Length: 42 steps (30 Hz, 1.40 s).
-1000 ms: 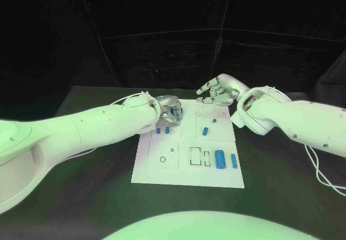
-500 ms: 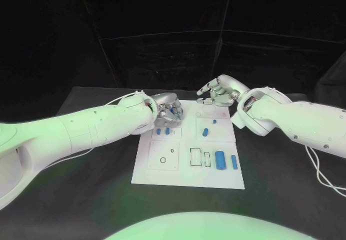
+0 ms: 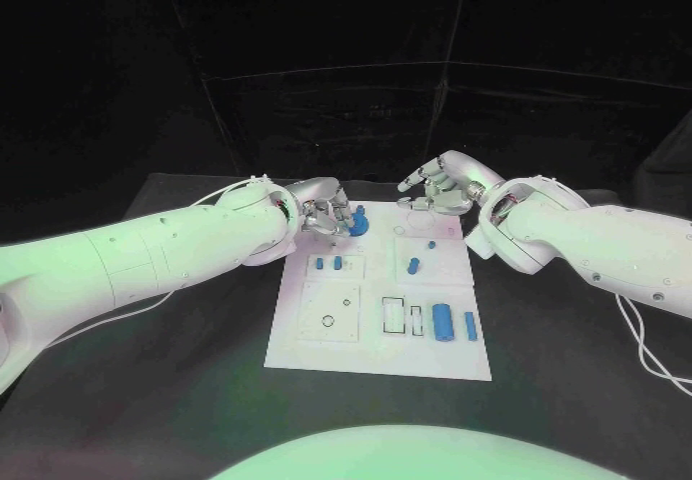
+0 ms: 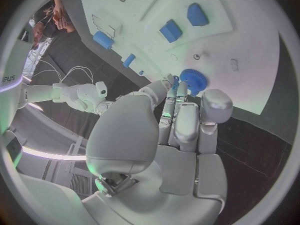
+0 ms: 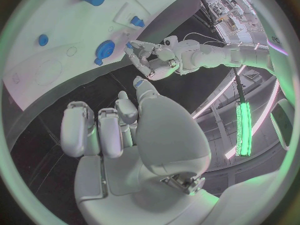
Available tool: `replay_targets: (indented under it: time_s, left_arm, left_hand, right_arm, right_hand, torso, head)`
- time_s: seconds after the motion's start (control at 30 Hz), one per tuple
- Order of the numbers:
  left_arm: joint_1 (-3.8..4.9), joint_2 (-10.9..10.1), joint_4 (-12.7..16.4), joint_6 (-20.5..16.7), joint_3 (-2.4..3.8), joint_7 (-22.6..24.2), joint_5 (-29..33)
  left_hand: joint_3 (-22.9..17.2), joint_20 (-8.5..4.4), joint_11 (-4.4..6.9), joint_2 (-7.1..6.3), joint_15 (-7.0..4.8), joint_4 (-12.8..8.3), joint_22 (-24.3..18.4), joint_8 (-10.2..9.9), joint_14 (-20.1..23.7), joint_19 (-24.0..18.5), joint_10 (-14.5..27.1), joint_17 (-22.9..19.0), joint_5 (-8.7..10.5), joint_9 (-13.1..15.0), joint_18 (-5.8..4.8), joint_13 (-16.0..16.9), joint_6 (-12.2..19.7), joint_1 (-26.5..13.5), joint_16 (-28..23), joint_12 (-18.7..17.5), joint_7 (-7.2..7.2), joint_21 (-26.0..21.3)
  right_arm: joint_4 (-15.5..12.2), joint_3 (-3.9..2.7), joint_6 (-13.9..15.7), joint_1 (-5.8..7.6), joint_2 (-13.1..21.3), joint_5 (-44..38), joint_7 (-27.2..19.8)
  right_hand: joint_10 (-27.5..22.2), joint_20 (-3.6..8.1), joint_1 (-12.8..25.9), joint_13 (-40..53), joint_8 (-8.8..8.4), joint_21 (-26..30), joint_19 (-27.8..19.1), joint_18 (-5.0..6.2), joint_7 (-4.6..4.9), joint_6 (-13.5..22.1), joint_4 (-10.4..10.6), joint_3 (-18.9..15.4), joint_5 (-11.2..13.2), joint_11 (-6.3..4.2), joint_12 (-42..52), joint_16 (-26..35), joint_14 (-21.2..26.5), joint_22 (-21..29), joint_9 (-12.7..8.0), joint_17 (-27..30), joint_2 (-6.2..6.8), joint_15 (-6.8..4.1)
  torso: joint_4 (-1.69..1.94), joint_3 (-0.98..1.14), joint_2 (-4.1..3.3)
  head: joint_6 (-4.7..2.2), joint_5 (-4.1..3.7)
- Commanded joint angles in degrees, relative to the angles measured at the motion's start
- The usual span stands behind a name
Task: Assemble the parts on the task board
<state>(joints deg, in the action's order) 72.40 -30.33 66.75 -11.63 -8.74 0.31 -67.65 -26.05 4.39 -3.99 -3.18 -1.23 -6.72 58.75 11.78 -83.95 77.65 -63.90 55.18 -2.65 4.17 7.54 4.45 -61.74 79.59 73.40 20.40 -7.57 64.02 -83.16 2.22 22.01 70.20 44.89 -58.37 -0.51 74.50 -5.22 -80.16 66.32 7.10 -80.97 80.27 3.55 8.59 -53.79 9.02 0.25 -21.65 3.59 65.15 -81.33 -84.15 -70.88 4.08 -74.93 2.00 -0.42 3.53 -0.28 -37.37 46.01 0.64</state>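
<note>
The white task board [image 3: 378,345] lies in the middle of the black table. My left hand [image 3: 326,214] hovers over the board's far left corner with a blue gear [image 3: 356,228] by its fingertips; the left wrist view shows that gear [image 4: 190,80] lying on the board [image 4: 250,50]. My right hand [image 3: 444,188] hangs over the far edge of the board, fingers apart, holding nothing. The right wrist view shows the gear [image 5: 104,50] beside my left hand [image 5: 153,60]. On the board lie two small blue blocks [image 3: 327,264], a blue peg [image 3: 413,266] and a blue cylinder [image 3: 441,322].
A thin blue bar [image 3: 469,324] lies beside the cylinder near the board's right edge. Outlined slots [image 3: 392,312] and a small ring mark [image 3: 327,321] sit in the board's near half. Black table [image 3: 173,330] surrounds the board on all sides.
My left hand has shifted slightly up and to the left and turned, so the blue gear now shows by its fingertips. The right hand has hardly moved.
</note>
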Motion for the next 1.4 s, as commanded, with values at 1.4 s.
replay_targets:
  time_s: [1.4]
  left_arm:
    - [-0.33, 0.21, -3.67, 8.86, -0.06, -1.19, 0.45]
  left_hand:
    - [-0.48, 0.04, 0.68, -0.53, -0.21, -0.31, 0.01, -0.65, -0.43, 0.17, -1.51, -0.55, -0.07, -0.17, -0.7, -0.08, -0.67, -1.13, 0.0, -0.76, 0.03, 0.25]
  right_arm:
    - [-0.05, -0.03, 0.69, 0.1, 0.01, 0.12, -0.9]
  right_hand:
    - [-0.42, -0.1, 0.11, -0.13, 0.31, 0.42, -0.38, 0.56, 0.19, 0.19, 0.03, 0.02, -0.43, -0.01, -0.32, 0.36, -2.72, 0.14, -0.06, -1.42, -0.62, -0.4]
  torso:
    - [-0.18, 0.02, -0.08]
  head:
    - [0.05, 0.41]
